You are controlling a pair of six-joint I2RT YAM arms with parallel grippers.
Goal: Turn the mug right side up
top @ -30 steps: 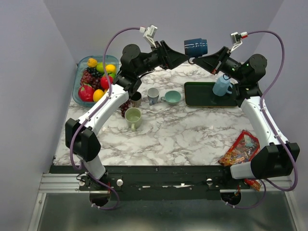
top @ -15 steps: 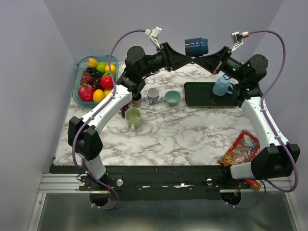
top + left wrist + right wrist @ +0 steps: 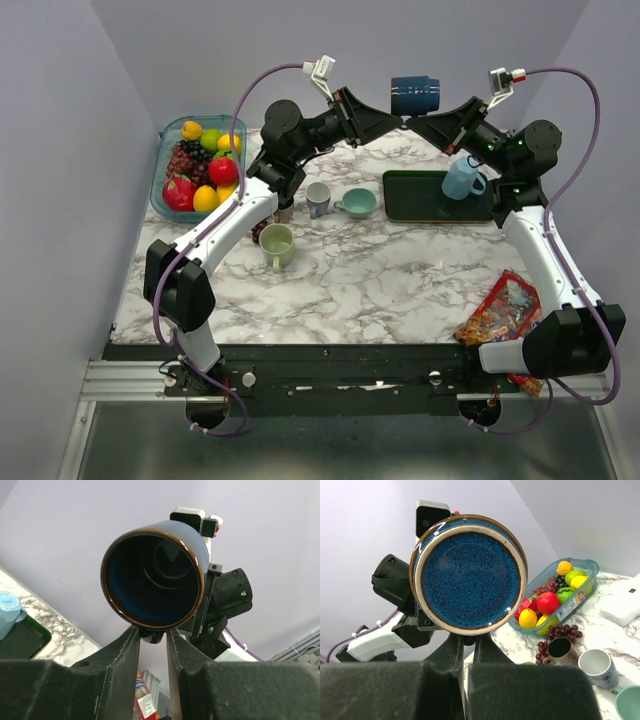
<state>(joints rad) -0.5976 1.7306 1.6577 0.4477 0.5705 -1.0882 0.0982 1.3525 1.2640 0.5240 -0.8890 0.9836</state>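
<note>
Right claw (image 3: 468, 641) grips blue mug (image 3: 470, 580), base showing.

light: bright, even, soft shadows
glare: we spot a sheen on the mug (image 3: 470, 580)
blur: near fingers (image 3: 120, 675) look mushy

A robot test lab: plain lavender-grey walls (image 3: 60, 150) box in one marble table (image 3: 380, 280), two robot arms (image 3: 228, 222) are bolted to a metal rail (image 3: 130, 378) at its edge, and purple cables (image 3: 243, 95) loop above them

We see little of the mug (image 3: 150, 575) handle (image 3: 151, 635); fingers (image 3: 125, 655) cover it in both wrist views.
</note>
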